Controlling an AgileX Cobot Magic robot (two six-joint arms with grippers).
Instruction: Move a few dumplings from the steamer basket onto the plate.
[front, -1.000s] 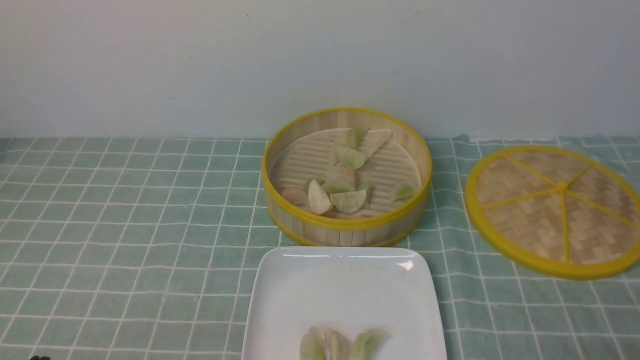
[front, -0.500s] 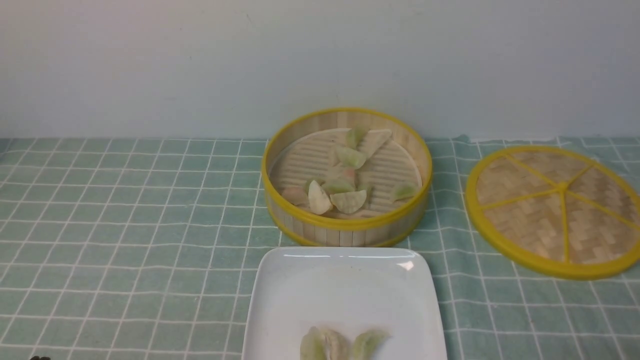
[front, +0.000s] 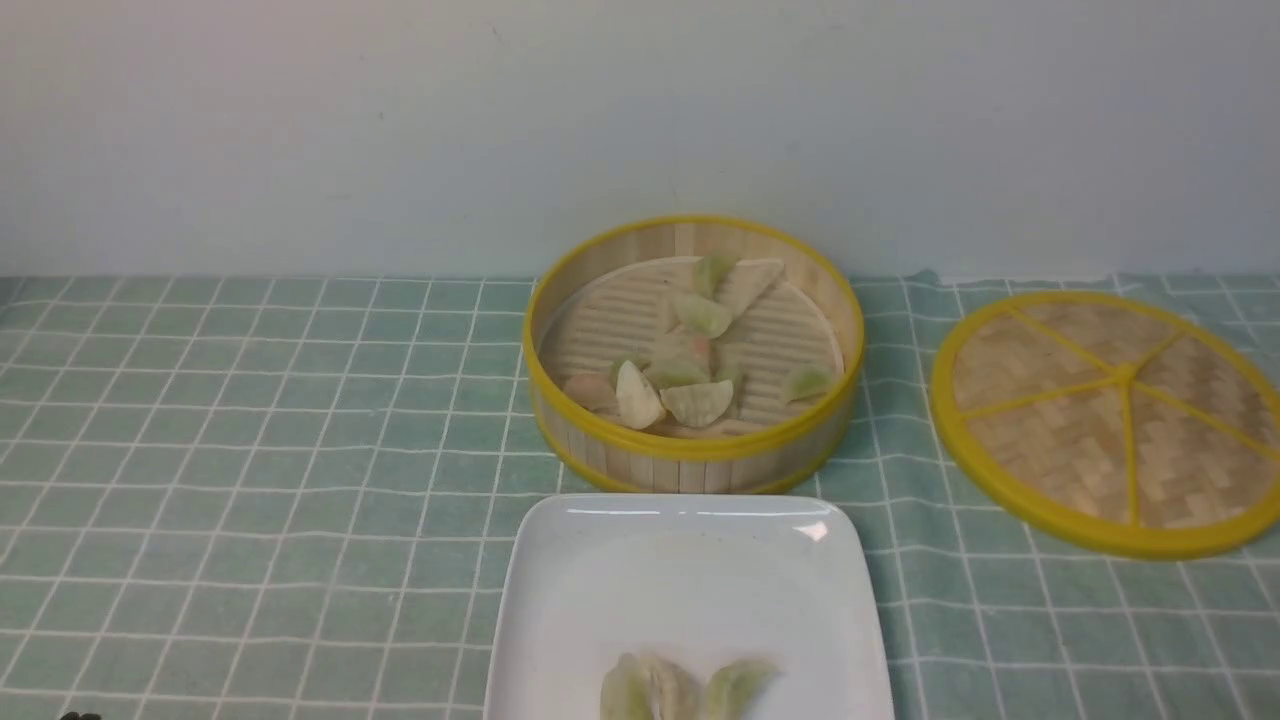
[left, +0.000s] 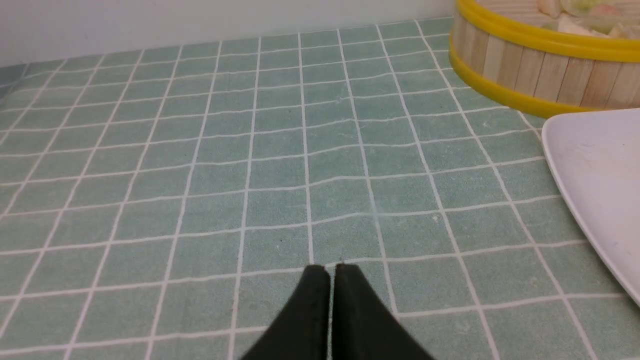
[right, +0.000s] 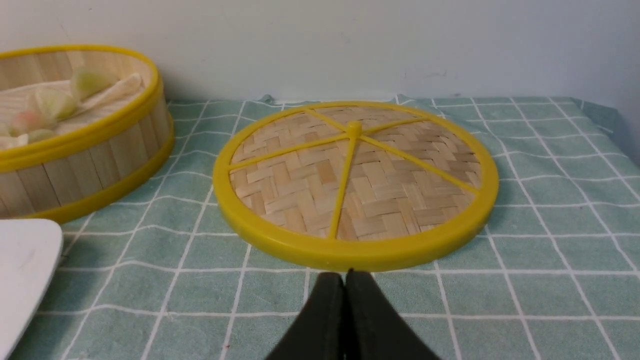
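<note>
The steamer basket (front: 690, 455) stands at the table's middle back with several dumplings (front: 680, 385) inside. The white plate (front: 690, 570) lies just in front of it and holds three dumplings (front: 685, 690) at its near edge. My left gripper (left: 327, 267) is shut and empty, low over the cloth to the left of the plate (left: 595, 180) and basket (left: 530, 65). My right gripper (right: 345, 274) is shut and empty, just in front of the woven lid's rim, right of the basket (right: 85, 160). Only the tip of my left gripper shows in the front view.
A flat woven lid (front: 1110, 420) with yellow rim and spokes lies right of the basket; it also shows in the right wrist view (right: 355, 185). A green checked cloth (front: 250, 450) covers the table. A pale wall (front: 400, 130) runs close behind the basket.
</note>
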